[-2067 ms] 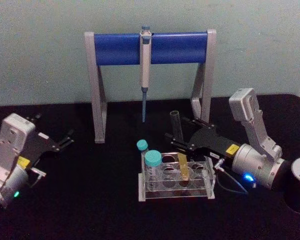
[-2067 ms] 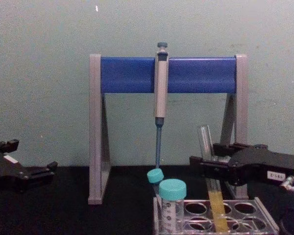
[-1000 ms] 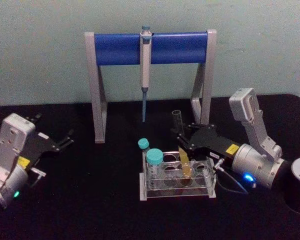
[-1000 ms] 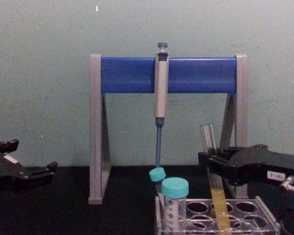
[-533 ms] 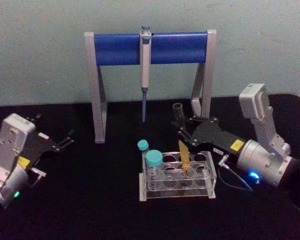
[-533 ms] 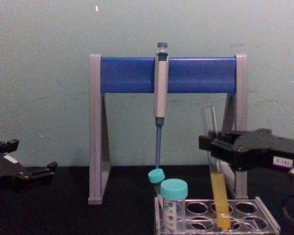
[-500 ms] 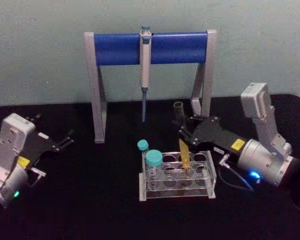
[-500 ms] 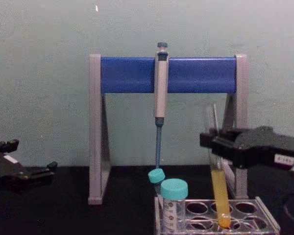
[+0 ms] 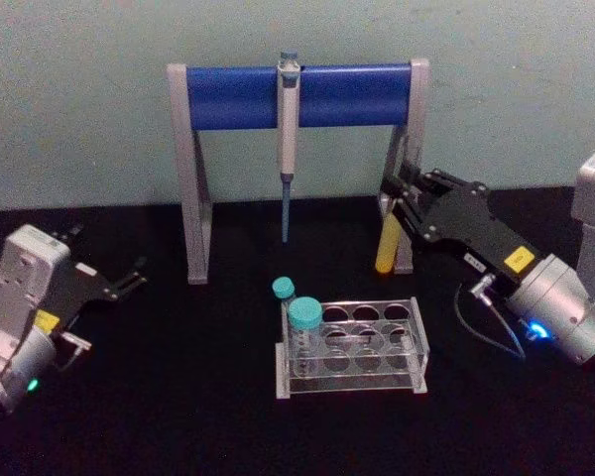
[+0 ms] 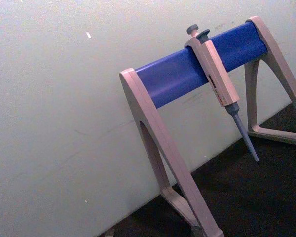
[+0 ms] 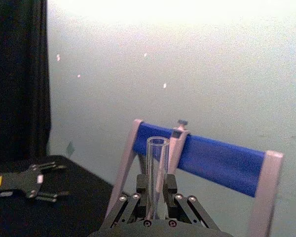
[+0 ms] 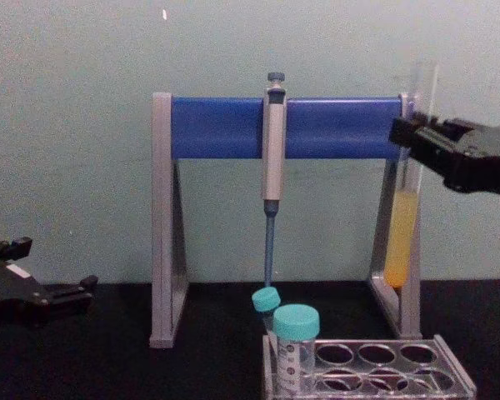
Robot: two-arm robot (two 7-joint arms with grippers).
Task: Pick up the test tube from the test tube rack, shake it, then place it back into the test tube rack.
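**Glass tube held up in the air, out of its rack**

The glass tube [image 12: 402, 221] is upright and high above the table [image 9: 208, 397]. Its round bottom hangs well above the rack [image 9: 349, 385]. In the chest view it shows in front of the right leg of the blue and grey stand [image 12: 283, 127]. The lower part holds yellow liquid. The top is open, with no cap.

The tube looks light, hard and smooth. Glass is slippery and can break if it is squeezed too hard or bumped on the stand. A big shake could throw liquid out of the open top. The best place to hold it is the clear part above the liquid.

The right gripper [image 12: 406, 133] does that. Its two fingers are closed tight on the tube, a little below the rim.

The left gripper [image 9: 107, 256] waits low on the left with its fingers spread apart, holding nothing.

Two blue-capped tubes [image 9: 303, 319] stand at the left end of the rack. The other holes are empty. A pipette [image 9: 288, 149] hangs on the stand.

Each arm has a yellow sticker [image 9: 519, 260]. The writing is too small to read.
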